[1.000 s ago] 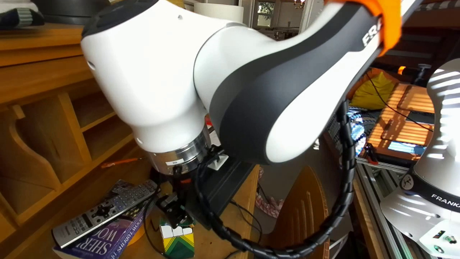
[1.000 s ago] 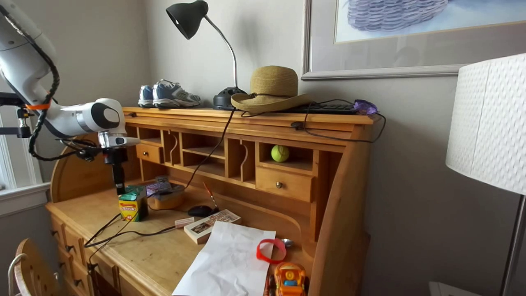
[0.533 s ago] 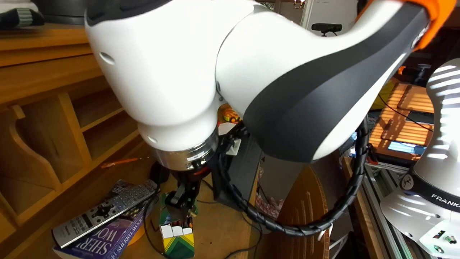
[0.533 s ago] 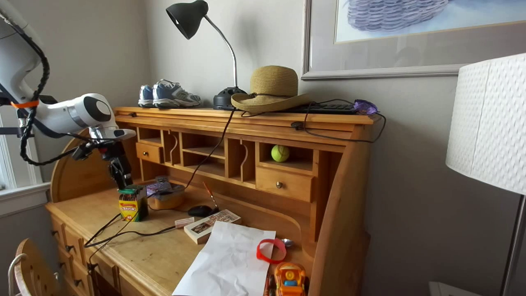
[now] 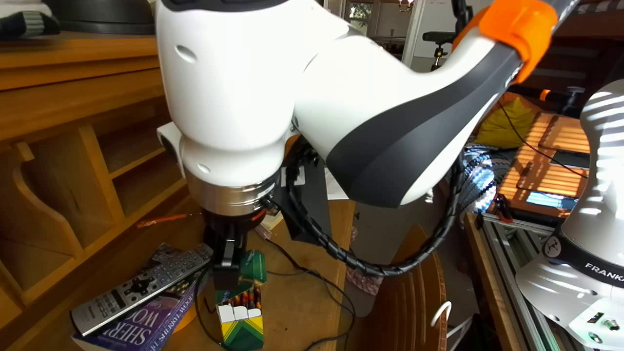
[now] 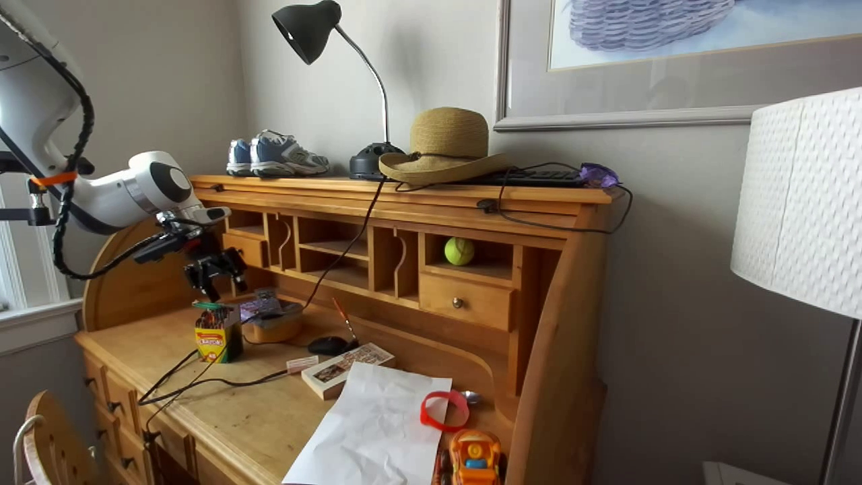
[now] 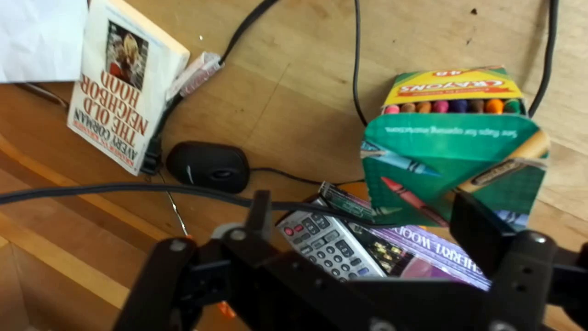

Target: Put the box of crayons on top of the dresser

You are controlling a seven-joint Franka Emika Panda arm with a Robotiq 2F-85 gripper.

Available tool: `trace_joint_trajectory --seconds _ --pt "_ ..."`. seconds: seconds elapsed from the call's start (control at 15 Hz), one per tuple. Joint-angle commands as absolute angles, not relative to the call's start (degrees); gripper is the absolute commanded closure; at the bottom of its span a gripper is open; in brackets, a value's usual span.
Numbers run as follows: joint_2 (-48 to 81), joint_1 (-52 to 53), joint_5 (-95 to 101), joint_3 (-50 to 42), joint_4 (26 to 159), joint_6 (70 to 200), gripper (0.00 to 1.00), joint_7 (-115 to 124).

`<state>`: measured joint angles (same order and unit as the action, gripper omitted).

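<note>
The box of crayons (image 5: 242, 327) stands upright on the desk surface with its green lid flap open and coloured crayon tips showing. It shows in both exterior views (image 6: 214, 342), and in the wrist view the box (image 7: 452, 87) is at the upper right, its flap towards me. My gripper (image 6: 229, 289) is open and empty, just above and behind the box. In the wrist view one finger of the gripper (image 7: 363, 207) overlaps the flap's lower part; the other is left of the box. I cannot tell whether it touches. The dresser (image 6: 404, 192) has cubbyholes and a flat top.
A remote (image 5: 141, 287) lies on a purple book (image 5: 141, 326) beside the box. Black cables (image 6: 222, 383) cross the desk. A mouse (image 7: 207, 166) and a paperback (image 7: 124, 87) lie nearby. Shoes (image 6: 283, 156), a lamp (image 6: 369, 162) and a straw hat (image 6: 448, 145) stand on the dresser top.
My gripper has risen off the box top, tilted and turned, so its spread fingers now show. The box's flap has swung further back and more crayon tips show. The box itself has stayed put.
</note>
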<state>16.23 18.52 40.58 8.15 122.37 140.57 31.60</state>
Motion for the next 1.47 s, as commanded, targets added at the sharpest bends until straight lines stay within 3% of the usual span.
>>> trace_joint_trajectory --seconds 0.0,0.33,0.53,1.4 --pt "17.23 15.73 39.46 8.25 124.19 150.42 0.00 20.20" --pt "19.21 11.33 28.61 12.03 126.22 159.83 0.00 -0.93" --pt "19.86 10.24 20.90 14.21 125.95 158.92 0.00 -10.96" --pt "17.55 12.49 13.77 12.64 125.83 152.36 0.00 -7.35"
